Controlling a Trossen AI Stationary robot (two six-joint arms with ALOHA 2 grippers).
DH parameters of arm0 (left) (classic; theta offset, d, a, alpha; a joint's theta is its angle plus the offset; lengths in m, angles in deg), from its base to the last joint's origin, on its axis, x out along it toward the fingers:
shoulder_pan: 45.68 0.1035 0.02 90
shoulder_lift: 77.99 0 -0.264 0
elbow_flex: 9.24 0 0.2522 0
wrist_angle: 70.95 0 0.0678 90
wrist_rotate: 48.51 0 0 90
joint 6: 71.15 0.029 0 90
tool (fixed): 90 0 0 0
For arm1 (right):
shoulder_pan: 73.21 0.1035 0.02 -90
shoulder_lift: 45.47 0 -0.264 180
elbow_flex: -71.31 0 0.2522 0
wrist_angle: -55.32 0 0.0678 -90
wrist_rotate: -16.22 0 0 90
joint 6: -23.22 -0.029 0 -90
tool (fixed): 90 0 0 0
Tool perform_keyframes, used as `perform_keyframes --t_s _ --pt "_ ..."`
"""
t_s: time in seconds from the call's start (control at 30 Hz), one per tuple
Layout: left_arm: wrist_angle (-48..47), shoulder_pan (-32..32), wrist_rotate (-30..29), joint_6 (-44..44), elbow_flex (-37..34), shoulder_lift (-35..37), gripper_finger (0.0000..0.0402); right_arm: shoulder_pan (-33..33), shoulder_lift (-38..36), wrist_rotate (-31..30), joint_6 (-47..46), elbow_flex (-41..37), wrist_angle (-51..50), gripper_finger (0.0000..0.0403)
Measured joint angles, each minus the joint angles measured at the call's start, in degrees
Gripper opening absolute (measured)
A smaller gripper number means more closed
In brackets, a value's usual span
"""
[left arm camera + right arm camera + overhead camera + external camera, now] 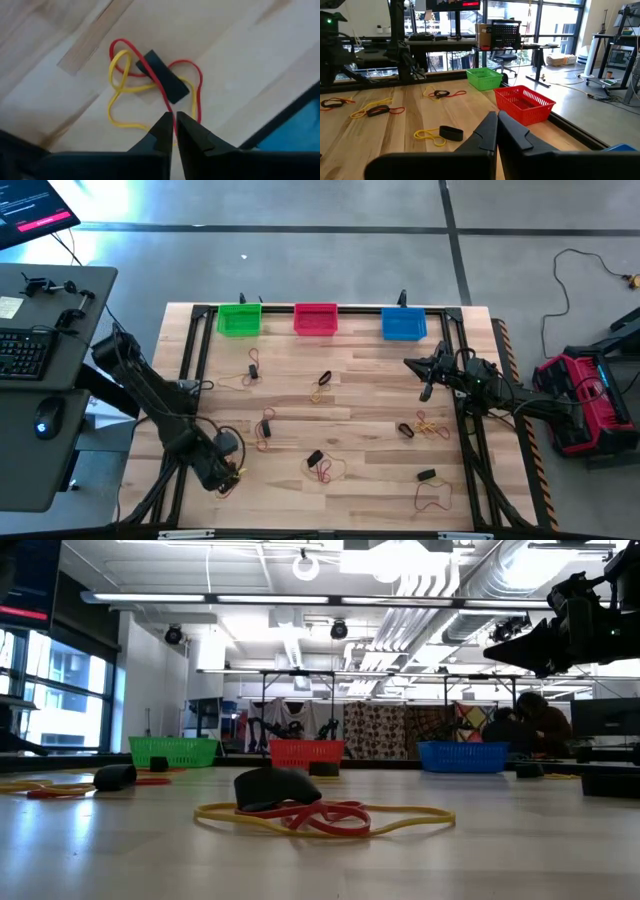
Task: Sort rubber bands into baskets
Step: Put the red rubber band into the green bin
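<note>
Several thin rubber bands [322, 386] in yellow, red and black lie in small tangled clusters across the pale wooden worktop [370, 460], each cluster well apart from the next. At the far edge stand three small rectangular plastic baskets in a row: a bright green basket [239, 319], a red-pink basket [315, 319] and a blue basket [403, 324].

Near the worktop's front left corner, the left gripper [174, 125] points down at one cluster, a yellow loop [120, 90] under a flat black band [162, 76] and a red loop crossing over it. Its fingers [161, 134] stand almost closed with a narrow slit between them, and the red loop shows in that slit; whether it is pinched cannot be told.

The right gripper [428, 376] hangs above the worktop's right side, below the blue basket, its fingers closed on nothing. A dark metal frame [190, 355] rims the worktop. A desk with a keyboard [22, 352] stands left of it, and a red case [583, 402] sits on the floor at right.
</note>
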Motion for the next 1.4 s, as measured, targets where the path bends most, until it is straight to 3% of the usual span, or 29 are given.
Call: perform_keyframes --t_s 0.4,0.73,0.93,1.17,1.4 --pt "1.7 1.3 -0.4 0.8 0.0 -1.2 0.01 0.0 0.0 0.0 0.0 0.0 0.0 0.0" --pt "0.3 0.7 -2.1 -0.2 -1.3 -1.2 0.009 0.0 0.0 0.0 0.0 0.0 0.0 0.0" --pt "8.1 0.7 -0.5 -1.4 -5.8 -1.2 0.0088 0.0 0.0 0.0 0.0 0.0 0.0 0.0" --pt "8.2 0.7 -0.4 -2.1 -7.3 -1.2 0.0087 0.0 0.0 0.0 0.0 0.0 0.0 0.0" --pt "7.8 0.7 -0.7 -0.1 -7.3 -1.2 0.0049 0.0 0.0 0.0 0.0 0.0 0.0 0.0"
